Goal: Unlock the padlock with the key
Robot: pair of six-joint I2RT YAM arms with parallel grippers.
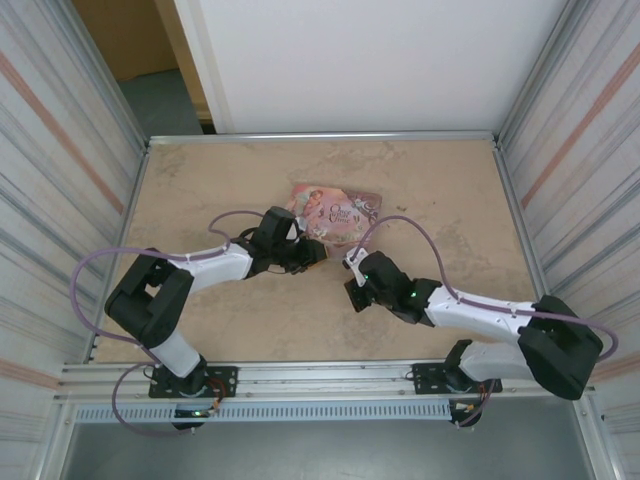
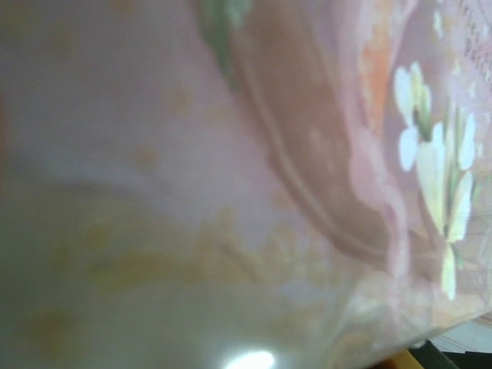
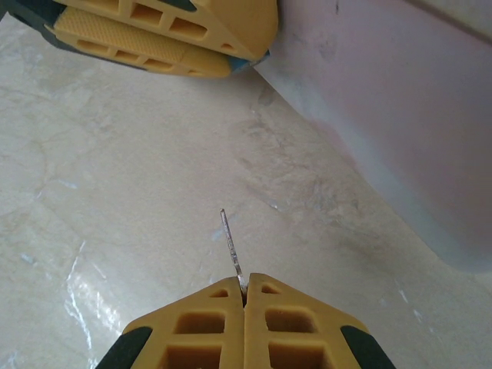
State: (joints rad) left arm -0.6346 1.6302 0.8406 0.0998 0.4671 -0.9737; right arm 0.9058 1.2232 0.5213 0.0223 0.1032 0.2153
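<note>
The left arm [image 1: 190,275] reaches from well left of the pink illustrated tin [image 1: 335,212] up to its near-left edge. The left gripper [image 1: 303,253] sits against that edge. Its wrist camera is so close that the tin's lid is a blur of pink, peach and white flowers.

From the right wrist, the left gripper's yellow fingers [image 3: 154,42] lie close together beside the tin's pale side wall. A sliver of blue [image 3: 250,60] shows at their tips. It may be the padlock, but too little of it shows to say so. Whether those fingers pinch anything cannot be told.

The tin lies flat on the beige marbled table [image 1: 200,190].

Just off the tin's near edge, the right gripper [image 3: 246,280] has its yellow fingers pressed together. They pinch a thin metal key [image 3: 231,242], whose blade sticks out above the table toward the left gripper, apart from it and from the tin. The right arm [image 1: 490,320] runs back to the tin's near right.
</note>
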